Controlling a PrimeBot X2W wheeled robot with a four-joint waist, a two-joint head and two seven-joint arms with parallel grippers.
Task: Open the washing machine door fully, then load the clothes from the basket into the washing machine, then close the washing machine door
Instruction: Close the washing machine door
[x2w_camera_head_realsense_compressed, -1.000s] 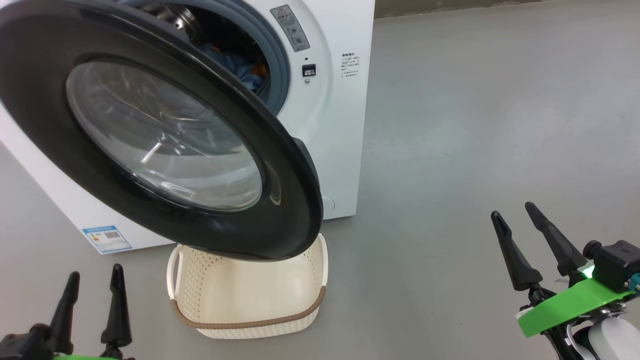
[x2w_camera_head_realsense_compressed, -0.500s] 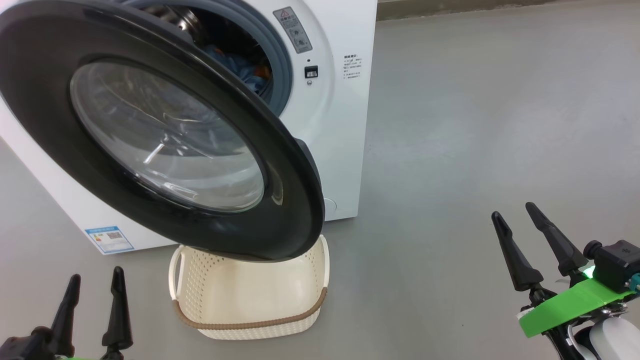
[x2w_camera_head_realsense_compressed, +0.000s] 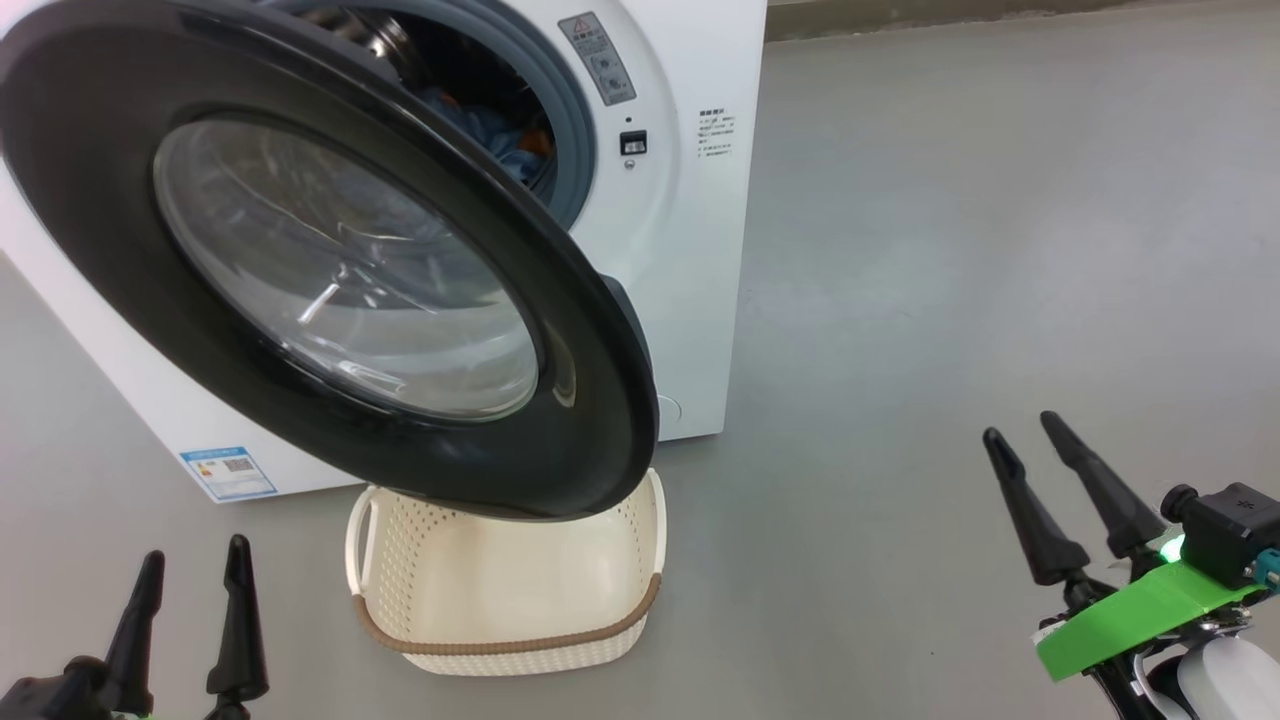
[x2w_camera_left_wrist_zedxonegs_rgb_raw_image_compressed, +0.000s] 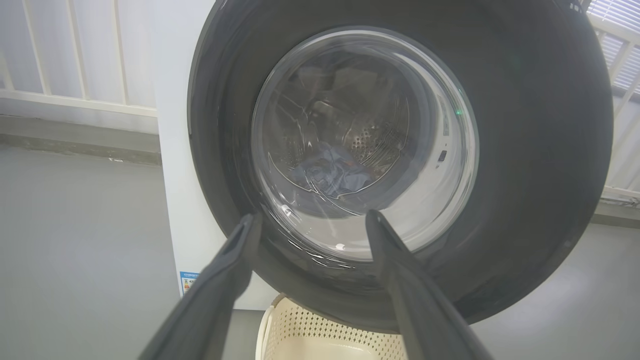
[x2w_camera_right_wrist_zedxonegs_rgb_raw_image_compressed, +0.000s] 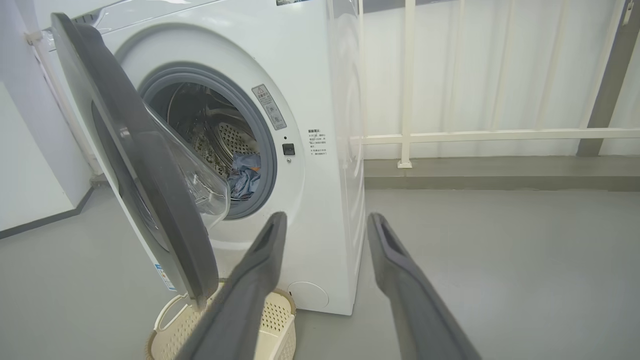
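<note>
The washing machine (x2w_camera_head_realsense_compressed: 690, 250) stands at the left with its door (x2w_camera_head_realsense_compressed: 330, 260) swung partway out, the black rim hanging over the basket (x2w_camera_head_realsense_compressed: 510, 645). The basket's bare cream floor shows. Light blue clothes (x2w_camera_head_realsense_compressed: 490, 130) lie inside the drum; they also show as clothes (x2w_camera_right_wrist_zedxonegs_rgb_raw_image_compressed: 244, 175) past the grey gasket and as clothes (x2w_camera_left_wrist_zedxonegs_rgb_raw_image_compressed: 330, 172) through the door (x2w_camera_left_wrist_zedxonegs_rgb_raw_image_compressed: 525, 150) glass. My left gripper (x2w_camera_head_realsense_compressed: 195, 548) is open low at the left, short of the door, seen again as the left gripper (x2w_camera_left_wrist_zedxonegs_rgb_raw_image_compressed: 312, 216). My right gripper (x2w_camera_head_realsense_compressed: 1019, 426) is open over the floor at the right; in its own view the right gripper (x2w_camera_right_wrist_zedxonegs_rgb_raw_image_compressed: 326, 215) faces the machine (x2w_camera_right_wrist_zedxonegs_rgb_raw_image_compressed: 330, 200).
Grey floor (x2w_camera_head_realsense_compressed: 980, 250) spreads wide to the right of the machine. A white railing (x2w_camera_right_wrist_zedxonegs_rgb_raw_image_compressed: 500, 135) on a low kerb runs behind it. A blue label (x2w_camera_head_realsense_compressed: 228, 472) sits low on the machine's front. The door's lower edge hangs just above the basket (x2w_camera_right_wrist_zedxonegs_rgb_raw_image_compressed: 275, 320).
The whole head picture has shifted a little right, so the camera has moved. The left gripper shows slightly lower in it. Both grippers stay open; the door holds its angle.
</note>
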